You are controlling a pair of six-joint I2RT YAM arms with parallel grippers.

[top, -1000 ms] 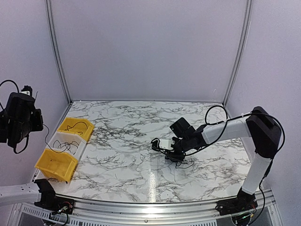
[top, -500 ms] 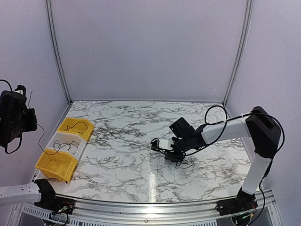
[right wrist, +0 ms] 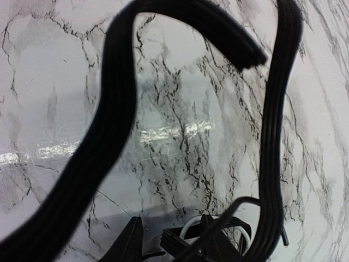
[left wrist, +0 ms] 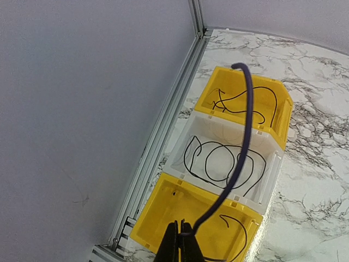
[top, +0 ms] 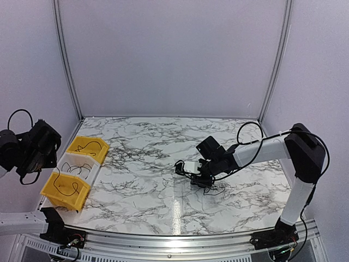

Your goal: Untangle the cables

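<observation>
A white counter (top: 147, 191) veined with grey-black marbling sits inside plain pale lavender walls (top: 174, 54), with slim metal strips (top: 66, 60) rising at the back corners, a metal rail (top: 174, 239) along its near edge and a bright streak of reflected light (top: 175, 210) on its surface.

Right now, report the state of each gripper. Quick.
Left gripper: closed, holding a thin dark cable.
Right gripper: partly open at the tangled clump of black and pale wires.

blocked: bins (top: 94, 173) left edge, cables (top: 206, 185) mid-right | free: table (top: 142, 142) centre
</observation>
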